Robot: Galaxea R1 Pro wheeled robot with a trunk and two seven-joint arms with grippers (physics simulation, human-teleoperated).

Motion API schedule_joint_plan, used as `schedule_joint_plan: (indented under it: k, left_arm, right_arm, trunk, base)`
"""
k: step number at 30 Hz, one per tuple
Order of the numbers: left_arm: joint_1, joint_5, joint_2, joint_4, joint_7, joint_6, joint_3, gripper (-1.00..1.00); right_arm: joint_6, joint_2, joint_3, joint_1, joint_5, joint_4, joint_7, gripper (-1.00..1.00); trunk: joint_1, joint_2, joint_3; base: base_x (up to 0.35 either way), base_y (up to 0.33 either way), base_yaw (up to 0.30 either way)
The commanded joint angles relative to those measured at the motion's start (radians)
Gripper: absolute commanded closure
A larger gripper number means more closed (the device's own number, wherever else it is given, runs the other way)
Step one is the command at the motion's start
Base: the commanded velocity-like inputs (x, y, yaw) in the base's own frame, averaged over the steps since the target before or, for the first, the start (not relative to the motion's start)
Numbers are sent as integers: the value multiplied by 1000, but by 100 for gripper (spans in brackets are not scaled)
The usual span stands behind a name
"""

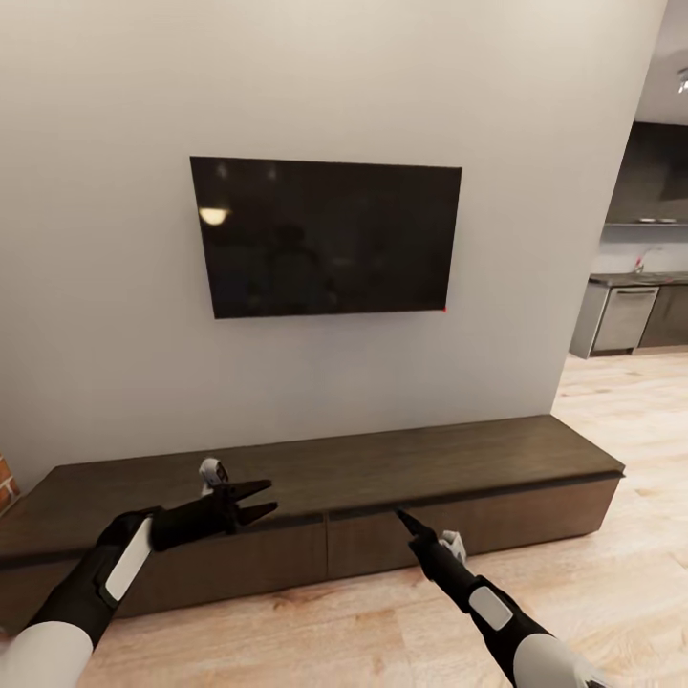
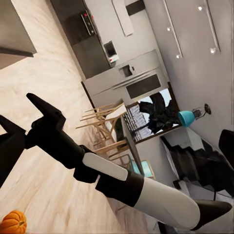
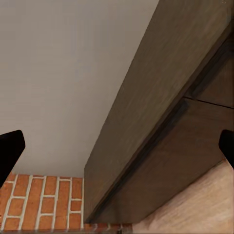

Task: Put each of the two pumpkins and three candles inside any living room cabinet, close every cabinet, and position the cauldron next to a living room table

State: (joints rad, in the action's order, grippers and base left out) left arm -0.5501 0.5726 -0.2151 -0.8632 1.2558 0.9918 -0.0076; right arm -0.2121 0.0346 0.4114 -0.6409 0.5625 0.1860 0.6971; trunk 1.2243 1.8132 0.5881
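Observation:
The long, low dark-brown cabinet (image 1: 382,468) runs along the pale wall under the television, its drawer fronts flush and shut. My left gripper (image 1: 267,500) hovers open and empty over the cabinet's front edge, left of centre. My right gripper (image 1: 402,517) points at the seam under the cabinet top near the middle. Its fingers are spread wide and hold nothing in the right wrist view, where the cabinet (image 3: 161,97) lies close ahead. One orange pumpkin (image 2: 12,223) sits on the plank floor in the left wrist view, behind my right gripper (image 2: 17,109).
A black television (image 1: 325,237) hangs above the cabinet. Red brick chimney (image 1: 8,483) stands at the cabinet's left end. To the right the floor (image 1: 631,535) opens toward a kitchen (image 1: 626,315). Wooden dining chairs (image 2: 105,122) stand farther off.

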Motion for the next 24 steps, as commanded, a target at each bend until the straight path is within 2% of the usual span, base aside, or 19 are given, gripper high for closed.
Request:
schedule_joint_plan:
  k: [1,7,24]
  left_arm:
    - [-1,3,0,1,8,7,-3,-100]
    - [-1,3,0,1,20,7,-7,-100]
    - [-1,7,0,6,22,7,-8,-100]
  right_arm:
    - [-3,1,1,0,25,2,1,-100]
    - [3,-1,-1,0,66,2,0,-100]
    - [7,-6,-2,0,71,6,-3,-100]
  trunk:
    - [4,8,4]
    - [27,50,23]
    - [92,169,76]
  base:
    - [0,0,0]
    - [0,0,0]
    - [0,0,0]
